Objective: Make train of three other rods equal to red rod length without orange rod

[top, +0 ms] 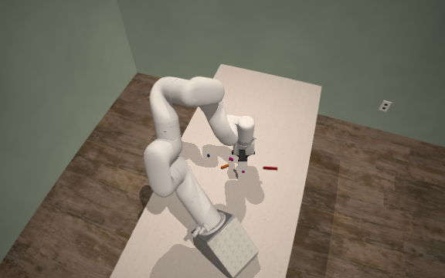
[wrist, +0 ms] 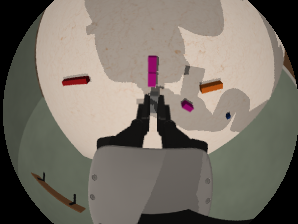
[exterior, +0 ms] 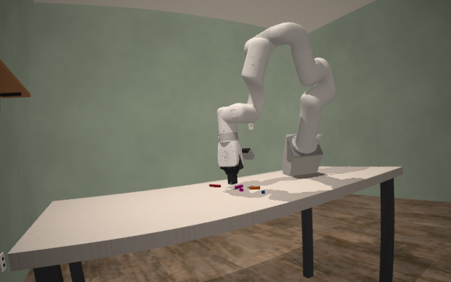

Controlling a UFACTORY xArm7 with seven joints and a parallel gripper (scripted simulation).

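- The gripper (wrist: 153, 104) hangs low over the table (top: 284, 116), clamped on something tiny; looks like a grey rod, honestly hard to make out.
- In the wrist view, a magenta rod (wrist: 152, 70) sits at 12 o'clock of the fingertips, red rod (wrist: 75, 82) at 10, orange rod (wrist: 210, 87) at 2.

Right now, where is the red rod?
Top view: the red rod lies on the table, image-right of the gripper, apart from the others.

Red rod (top: 270, 167), orange rod (top: 225, 166), blue rod (top: 208, 155), pale speckled table (top: 280, 116)
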